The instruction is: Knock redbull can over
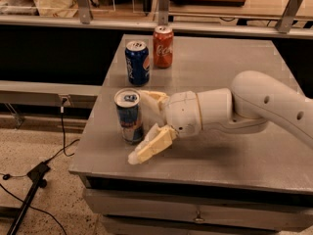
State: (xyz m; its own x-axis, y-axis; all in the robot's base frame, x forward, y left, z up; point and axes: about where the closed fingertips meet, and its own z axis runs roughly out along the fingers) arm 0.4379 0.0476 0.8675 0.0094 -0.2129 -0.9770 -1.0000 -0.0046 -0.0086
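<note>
Redbull can [129, 115] upright near front edge of the table [234, 58], gripper [147, 124] just beside it, jaws spread wide and holding nothing, fingers [151, 148] flanking its side, likely placed to grab it

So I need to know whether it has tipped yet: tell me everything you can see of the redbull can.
The redbull can is slim and metal, with blue and silver panels, a red mark and a silver top. It stands upright on the grey table, near the front left corner, in front of the Pepsi can and apart from it. The open gripper is at its right side, one finger behind the can and one in front. I cannot tell whether either finger touches it.
</note>
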